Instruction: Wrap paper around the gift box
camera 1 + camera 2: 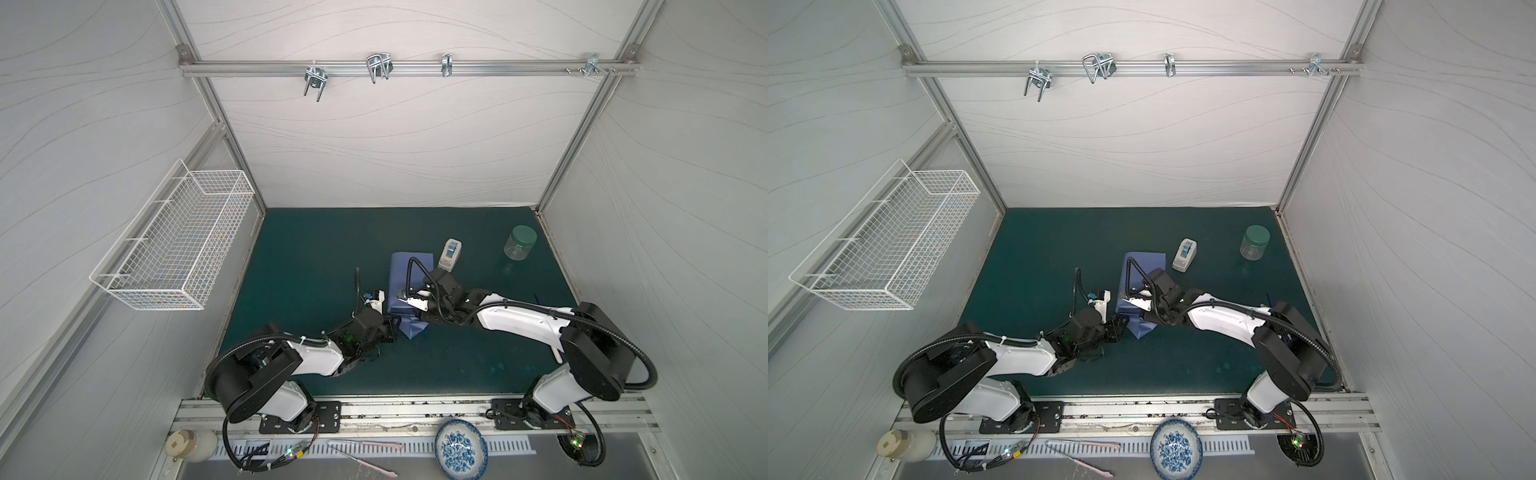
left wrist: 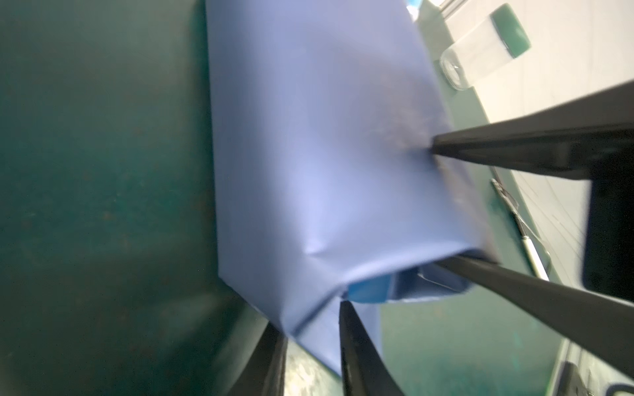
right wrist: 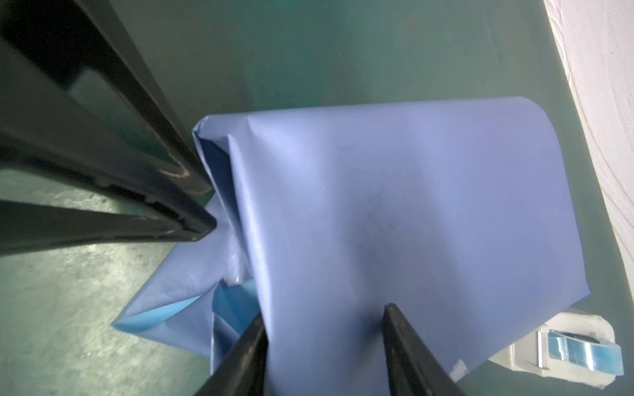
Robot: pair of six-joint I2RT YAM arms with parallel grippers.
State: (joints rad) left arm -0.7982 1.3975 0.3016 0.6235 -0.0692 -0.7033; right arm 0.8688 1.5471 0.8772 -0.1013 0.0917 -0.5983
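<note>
The paper [image 1: 409, 276] [image 1: 1140, 270], indigo-blue side out, is folded over the gift box, which is hidden beneath it. At the near end a loose flap [image 1: 413, 328] [image 3: 161, 308] spreads on the mat and shows its sky-blue face. My right gripper [image 3: 325, 313] [image 1: 406, 300] stands open, its fingertips [image 2: 437, 148] set down on the paper-covered top near that end. My left gripper [image 2: 308, 319] [image 1: 394, 327] is low at the flap with its jaws apart. The flap's corner lies loosely between its fingers [image 2: 356, 346], and mat shows in the gap.
A white tape dispenser [image 1: 451, 254] [image 3: 562, 349] stands just behind the package on the right. A clear jar with a green lid [image 1: 519, 243] [image 2: 480, 51] is at the back right. A wire basket [image 1: 174, 241] hangs on the left wall. A patterned bowl [image 1: 460, 449] sits past the front rail.
</note>
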